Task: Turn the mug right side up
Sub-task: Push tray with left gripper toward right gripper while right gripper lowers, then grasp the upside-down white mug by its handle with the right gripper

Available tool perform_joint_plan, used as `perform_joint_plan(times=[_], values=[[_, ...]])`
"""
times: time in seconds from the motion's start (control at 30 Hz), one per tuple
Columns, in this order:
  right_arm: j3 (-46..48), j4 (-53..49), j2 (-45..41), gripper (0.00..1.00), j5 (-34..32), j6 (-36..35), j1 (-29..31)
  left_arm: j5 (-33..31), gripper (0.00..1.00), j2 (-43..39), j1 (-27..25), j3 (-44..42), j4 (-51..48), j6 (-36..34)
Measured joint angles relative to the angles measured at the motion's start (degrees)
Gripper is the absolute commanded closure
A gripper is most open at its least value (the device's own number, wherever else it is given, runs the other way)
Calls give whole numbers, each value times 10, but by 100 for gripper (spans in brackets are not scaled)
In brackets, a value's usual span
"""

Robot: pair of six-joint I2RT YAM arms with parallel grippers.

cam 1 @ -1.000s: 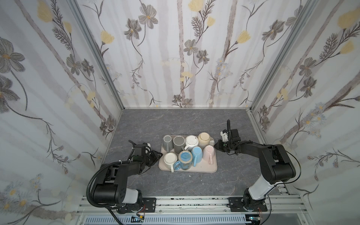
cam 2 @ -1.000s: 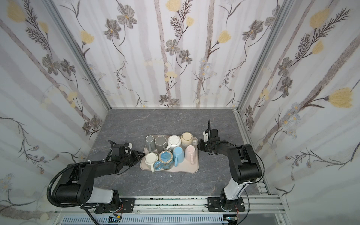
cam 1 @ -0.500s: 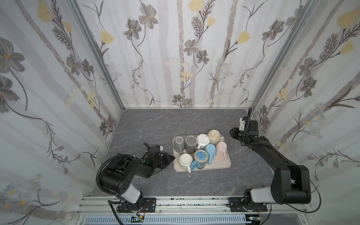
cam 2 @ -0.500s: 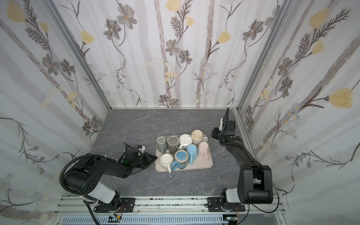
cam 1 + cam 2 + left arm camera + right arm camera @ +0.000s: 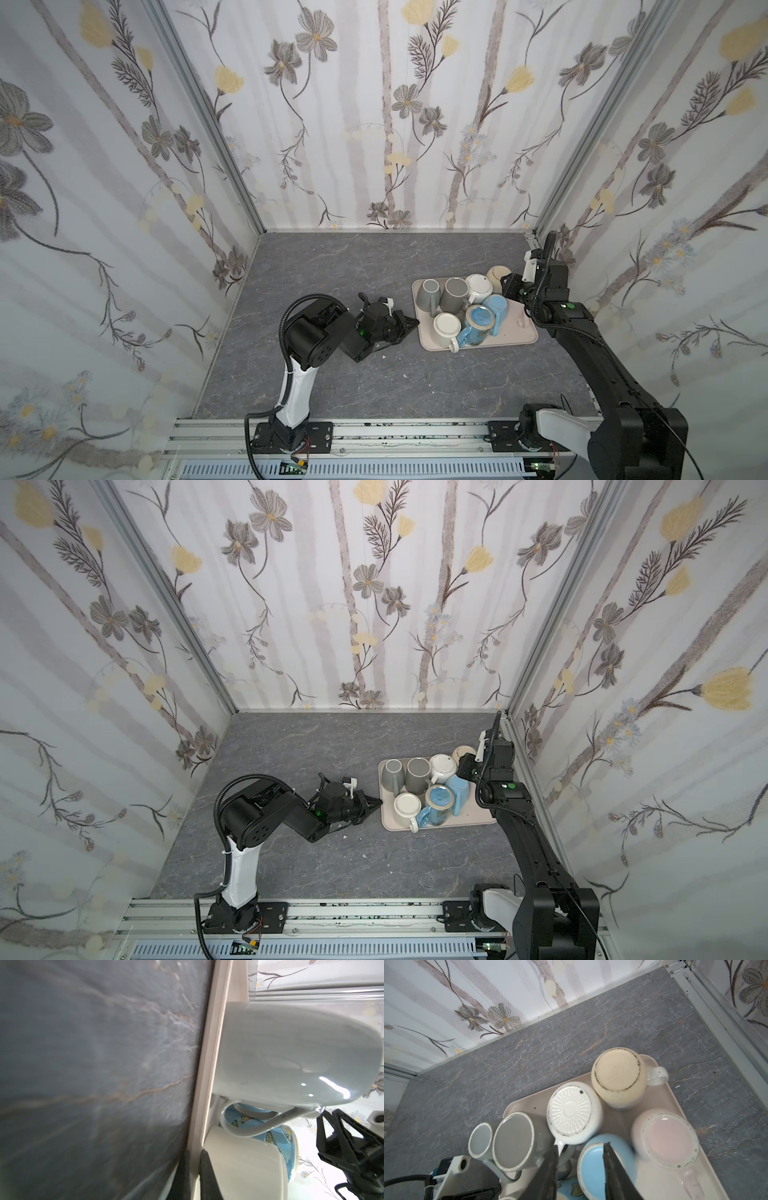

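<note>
A beige tray [image 5: 517,334] [image 5: 478,817] sits on the grey marbled bench [image 5: 353,257], toward its right side. The mugs are crowded on the tray.

In the right wrist view, six of them show their bases and so stand bottom up:
- a cream mug [image 5: 617,1076]
- a white mug with a ribbed base [image 5: 571,1110]
- a dark grey mug [image 5: 512,1138]
- a paler grey mug [image 5: 480,1139]
- a light blue mug [image 5: 588,1164]
- a pink mug [image 5: 668,1138]

At the tray's front, in a top view, a plain white mug [image 5: 444,328] stands beside a blue patterned mug [image 5: 478,330]. Which way up the patterned one stands cannot be told.

The left gripper [image 5: 413,324] [image 5: 376,803] lies low at the tray's left edge. In the left wrist view its fingers [image 5: 185,1159] are clamped on the tray's raised rim [image 5: 207,1064], one on each side, next to the plain white mug.

The right gripper [image 5: 505,286] [image 5: 463,767] [image 5: 581,1146] reaches over the tray's back right part. Its fingers [image 5: 611,1167] stand apart with nothing between them, poised above the light blue mug. They do not touch it. The right arm hides most of the pink mug in both top views.
</note>
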State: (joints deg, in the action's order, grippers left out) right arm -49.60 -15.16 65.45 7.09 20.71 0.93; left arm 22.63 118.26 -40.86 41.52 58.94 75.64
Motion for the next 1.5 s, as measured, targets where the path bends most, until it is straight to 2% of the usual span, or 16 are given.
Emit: perform_joint_plan(times=[0.17,0.4,0.6,0.7,0.97,1.2,1.27,1.5], values=[[24,-17,-23,64,0,1,0,-26,95,37,-31,106,-77,-5],[81,-45,-45,60,12,16,-1,-34,93,84,-49,206,-136,-13],[113,-56,-84,60,6,29,27,-51,74,93,-56,254,-185,-26],[117,-75,-99,62,-9,39,66,-50,67,91,-56,257,-188,-37],[115,-108,-92,67,-77,63,155,-54,63,33,-57,214,-194,-78],[113,-111,-63,64,-108,85,224,-76,61,-30,-57,173,-225,-129],[113,-111,-53,60,-115,91,236,-76,60,-39,-57,163,-231,-141],[104,-111,-13,51,-150,92,247,-75,59,-52,-57,139,-236,-155]])
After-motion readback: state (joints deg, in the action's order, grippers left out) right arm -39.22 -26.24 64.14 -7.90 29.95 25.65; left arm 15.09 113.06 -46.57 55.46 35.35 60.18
